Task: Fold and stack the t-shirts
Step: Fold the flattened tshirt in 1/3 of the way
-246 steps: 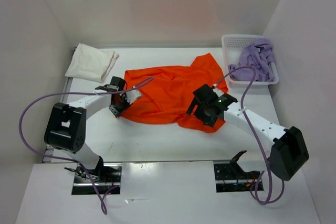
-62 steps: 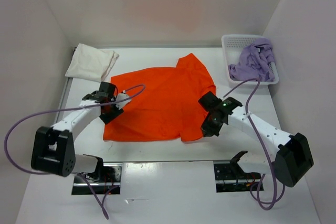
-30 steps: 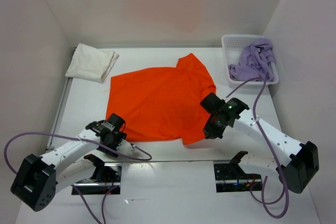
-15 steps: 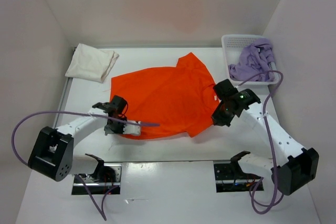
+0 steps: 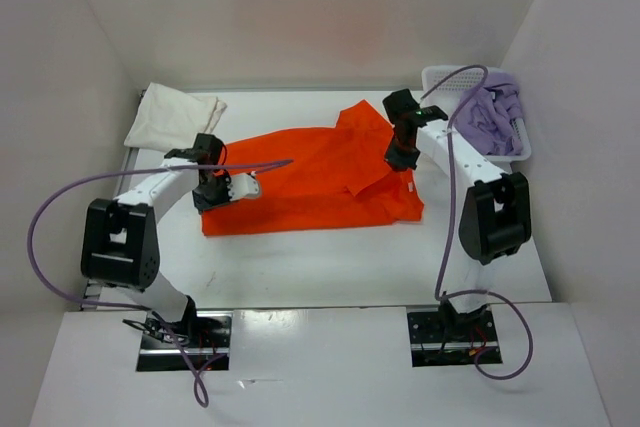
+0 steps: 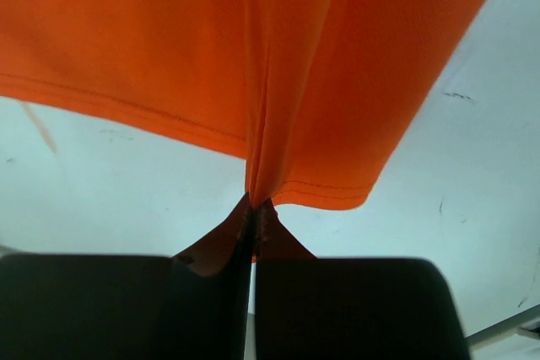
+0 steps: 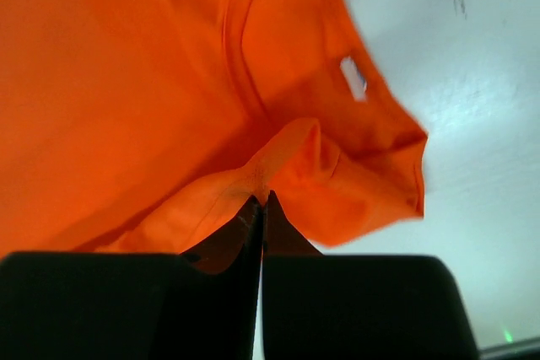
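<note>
Bright orange cloth t-shirt (image 5: 320,197) now doubled over, left hand (image 5: 218,190) and right hand (image 5: 402,155) pinching its fabric, swung rearward.

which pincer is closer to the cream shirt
Left. The left pincer is just near-side of the cream shirt, shut on the orange shirt's left edge; the right pincer grips the orange shirt's other end, beside the basket.

No text, brand, number or sign is legible; the small white tag (image 7: 353,77) inside the orange t-shirt (image 7: 126,82) collar shows no readable print.
</note>
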